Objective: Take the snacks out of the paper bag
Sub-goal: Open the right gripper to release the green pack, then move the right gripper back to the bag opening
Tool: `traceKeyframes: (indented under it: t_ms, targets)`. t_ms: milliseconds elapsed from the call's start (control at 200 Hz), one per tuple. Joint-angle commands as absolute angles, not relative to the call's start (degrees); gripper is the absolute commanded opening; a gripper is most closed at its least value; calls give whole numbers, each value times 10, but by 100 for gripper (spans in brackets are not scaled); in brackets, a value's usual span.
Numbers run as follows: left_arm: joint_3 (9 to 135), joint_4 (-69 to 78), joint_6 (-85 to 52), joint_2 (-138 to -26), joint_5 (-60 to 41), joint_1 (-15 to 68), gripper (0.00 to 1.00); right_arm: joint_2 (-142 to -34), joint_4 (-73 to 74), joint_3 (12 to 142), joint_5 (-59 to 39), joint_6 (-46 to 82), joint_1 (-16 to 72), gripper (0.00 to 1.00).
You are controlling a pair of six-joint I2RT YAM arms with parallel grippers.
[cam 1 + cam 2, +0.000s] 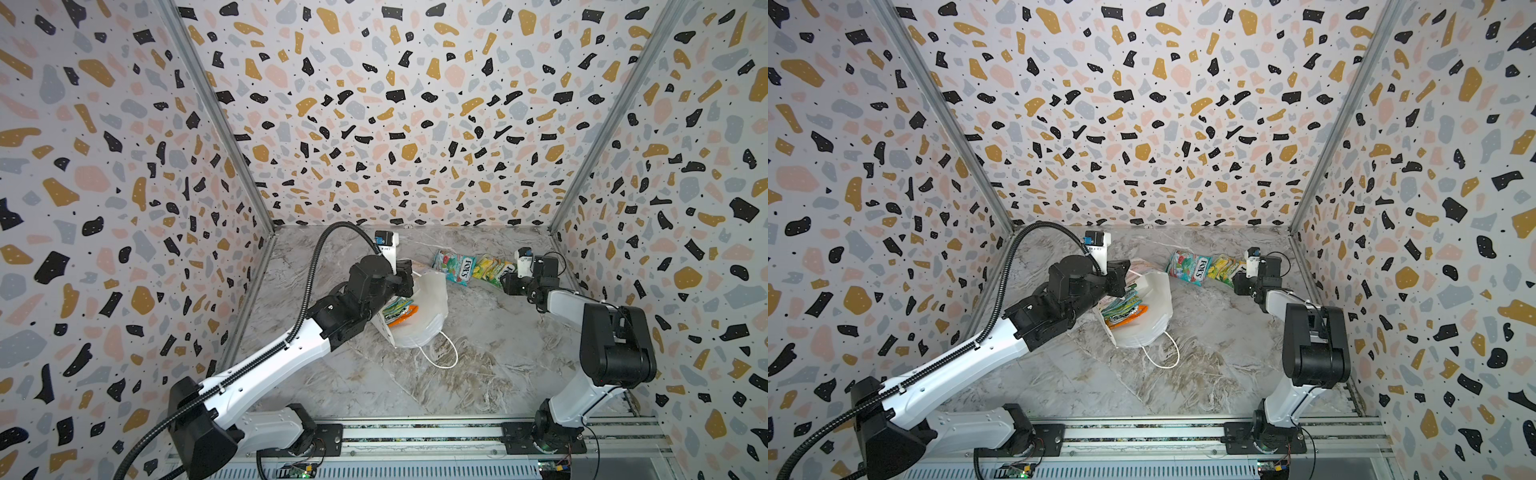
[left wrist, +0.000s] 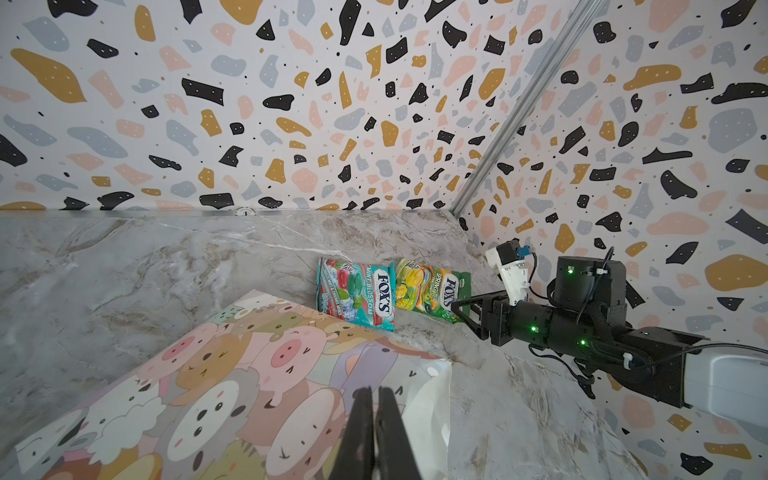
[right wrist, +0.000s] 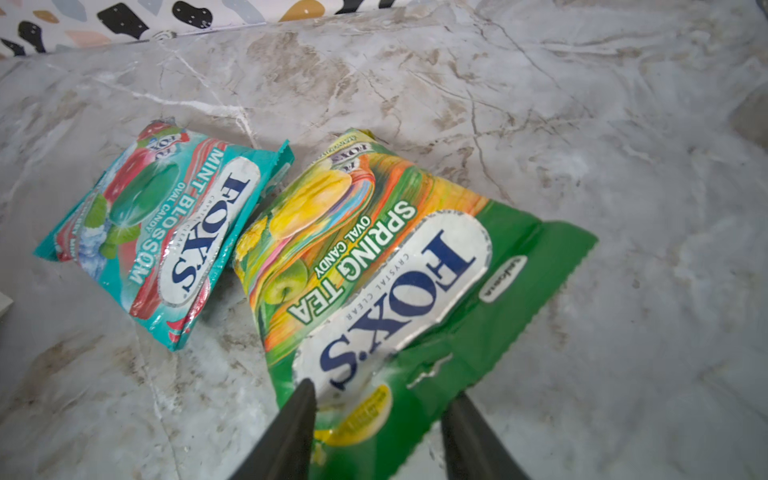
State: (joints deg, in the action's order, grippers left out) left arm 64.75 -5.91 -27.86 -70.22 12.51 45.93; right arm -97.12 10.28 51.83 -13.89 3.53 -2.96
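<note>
The paper bag (image 1: 430,305) (image 1: 1156,309) lies on its side on the marble table, mouth toward the front. Inside it show several snacks, green and orange packets (image 1: 398,311) (image 1: 1124,311). My left gripper (image 1: 405,277) (image 2: 375,390) is shut on the bag's upper wall, whose cartoon-animal print (image 2: 232,365) covers the lower left of the left wrist view. Two snacks lie flat to the right of the bag, near its back end, side by side: a teal-red packet (image 1: 455,266) (image 3: 166,237) and a green-yellow packet (image 1: 492,269) (image 3: 374,270). My right gripper (image 1: 505,283) (image 3: 384,390) is open, its fingers straddling the green-yellow packet's near end.
A white cord handle (image 1: 442,353) trails from the bag onto the table. Terrazzo-print walls (image 1: 124,208) close in the left, back and right. The right wall stands close behind the right arm (image 1: 611,332). A metal rail (image 1: 415,436) runs along the front.
</note>
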Motion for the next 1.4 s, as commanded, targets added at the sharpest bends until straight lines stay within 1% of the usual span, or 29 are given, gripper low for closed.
traceKeyframes:
  t_ms: [0,95,160,451,601,741,866,1091,1247,1392]
  targets:
    - [646,-39,-278,-699,127,461,0,-946,84,531,-98,63,-31,61]
    - [646,-39,-278,-698,128,461,0,-919,82,520,-81,85,-31,66]
    - [645,-39,-279,-697,128,461,0,-892,78,509,-88,94,-31,67]
    - [642,-37,-275,-693,136,461,0,-710,122,405,-232,155,-12,68]
    - [638,-35,-274,-686,142,461,0,-633,95,393,-270,170,41,68]
    - [638,-31,-275,-685,143,461,0,-587,57,402,-272,192,113,68]
    - [637,-28,-280,-686,141,461,0,-562,47,407,-291,213,181,67]
    - [647,-24,-286,-692,156,461,0,-535,55,411,-284,216,303,65]
    - [657,-23,-287,-696,159,461,0,-558,74,410,-274,226,366,62]
    - [663,-20,-289,-699,157,461,0,-607,90,420,-259,232,421,60]
